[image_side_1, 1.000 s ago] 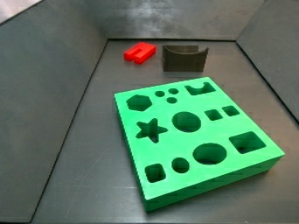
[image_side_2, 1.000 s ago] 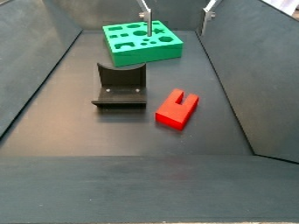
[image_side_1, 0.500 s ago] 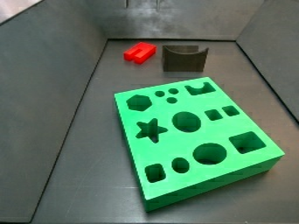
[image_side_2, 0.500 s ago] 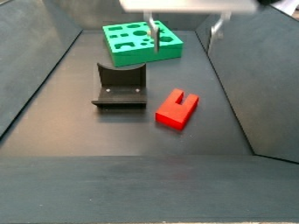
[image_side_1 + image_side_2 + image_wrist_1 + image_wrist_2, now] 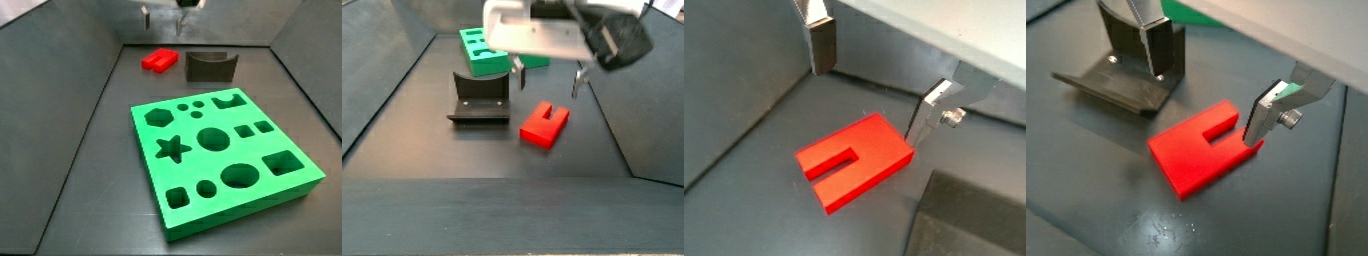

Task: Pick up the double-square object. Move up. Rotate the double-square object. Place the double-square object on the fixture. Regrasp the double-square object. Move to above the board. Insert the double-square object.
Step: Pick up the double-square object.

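Board (image 5: 225,162) lies flat on the dark floor (image 5: 94,170), green, with star, hexagon, round, oval and square cut-outs on its top face; in a side view (image 5: 500,48) it sits at the far end of the enclosure, partly hidden by the arm's white wrist housing (image 5: 543,32). Fixture (image 5: 478,98) stands on the floor between board and near edge, dark L-bracket on its base plate; also seen in a wrist view (image 5: 1126,75) and in a side view (image 5: 211,66). Double-square object (image 5: 544,124) lies flat on the floor just beside the fixture, apart from it, notch visible in both wrist views (image 5: 854,160) (image 5: 1207,147) and red in a side view (image 5: 160,60). Pincer (image 5: 874,75) hangs above the red block with its plates spread wide, holding nothing. One finger (image 5: 1268,110) reaches near the block's edge; it does not touch it. The other finger (image 5: 1157,48) is over the fixture side.
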